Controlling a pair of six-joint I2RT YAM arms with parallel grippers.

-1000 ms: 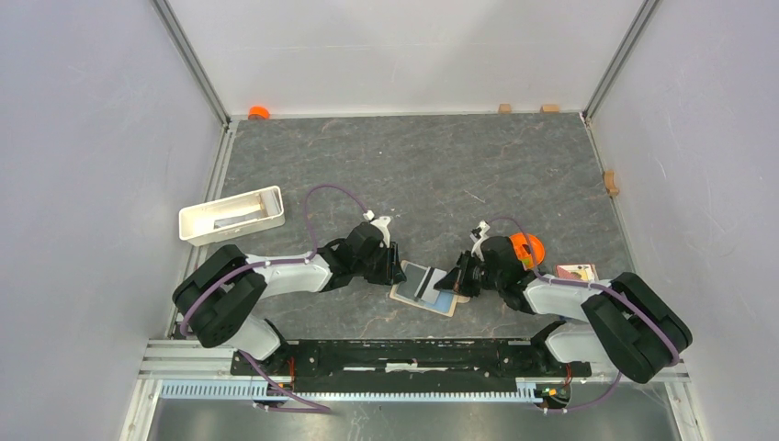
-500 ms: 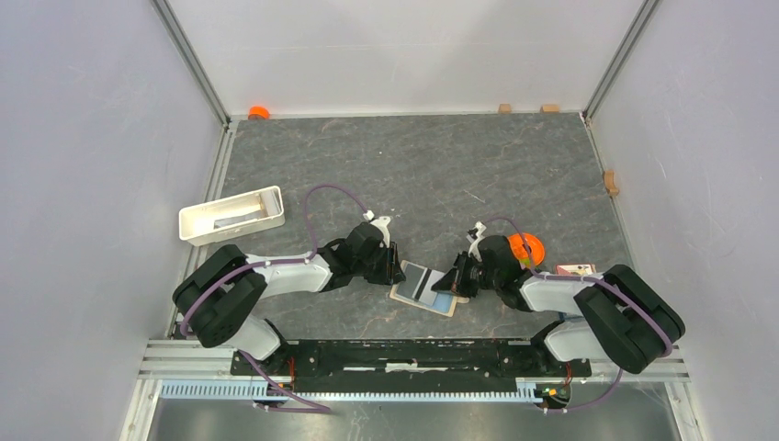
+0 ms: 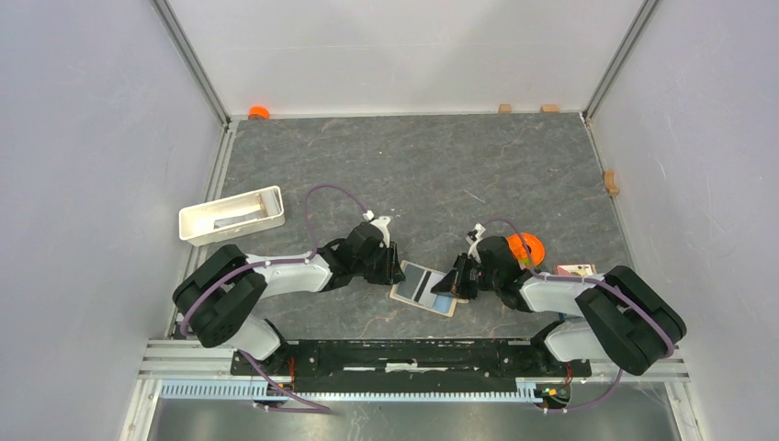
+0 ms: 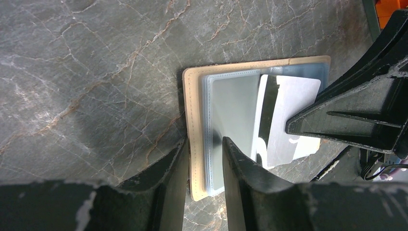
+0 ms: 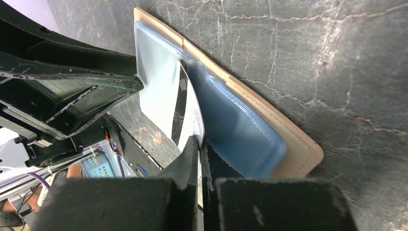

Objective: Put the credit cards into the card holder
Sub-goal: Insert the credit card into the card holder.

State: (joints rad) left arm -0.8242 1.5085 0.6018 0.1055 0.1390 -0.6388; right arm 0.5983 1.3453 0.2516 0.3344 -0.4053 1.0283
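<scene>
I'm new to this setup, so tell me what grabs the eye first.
Both arms meet over the open card holder near the table's front edge. The left tool stands open astride its edge while the right tool pinches a grey card that is partly in a clear pocket. Next come the orange disc behind the right arm and the white tray at far left.

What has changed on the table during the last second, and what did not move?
The right pincer, shut on the grey card, slid slightly toward the table's front over the open card holder. The left pincer stayed partly open astride the holder's edge. The white tray and pale card stayed put.
</scene>
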